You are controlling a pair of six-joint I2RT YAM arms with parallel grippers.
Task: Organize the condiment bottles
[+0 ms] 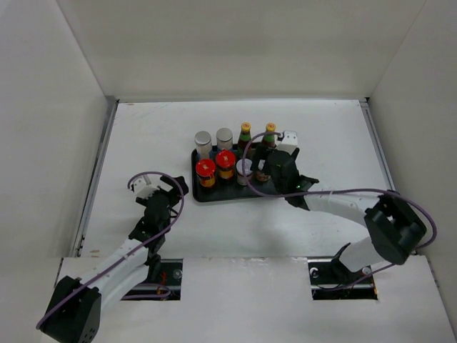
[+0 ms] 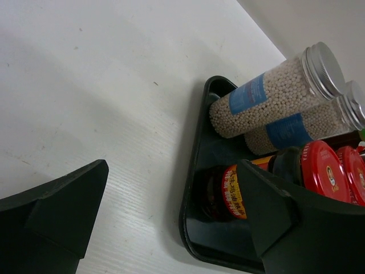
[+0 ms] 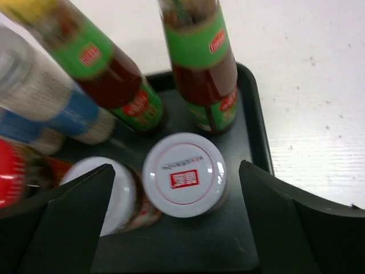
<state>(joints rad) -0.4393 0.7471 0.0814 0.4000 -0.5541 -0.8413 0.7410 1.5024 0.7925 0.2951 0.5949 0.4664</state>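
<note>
All the condiment bottles stand on the black tray (image 1: 214,194). Two grey-topped jars (image 1: 203,140) and two green yellow-capped bottles (image 1: 245,133) form the back row. Two red-lidded jars (image 1: 206,170) and two white-lidded jars (image 1: 245,168) form the front row. My right gripper (image 1: 263,170) is open above the tray's right end and covers the second white-lidded jar in the top view. In the right wrist view that jar (image 3: 184,174) sits between the open fingers of the gripper (image 3: 177,168), touching neither, with the other white lid (image 3: 117,194) beside it. My left gripper (image 2: 171,171) is open and empty beside the tray's left corner (image 2: 191,188).
White walls close in the table on the left, back and right. The tray's right rim (image 3: 259,142) is close to my right finger. The left wrist view shows the grey-topped jars (image 2: 268,100) and the red lids (image 2: 316,171) at the tray's left end.
</note>
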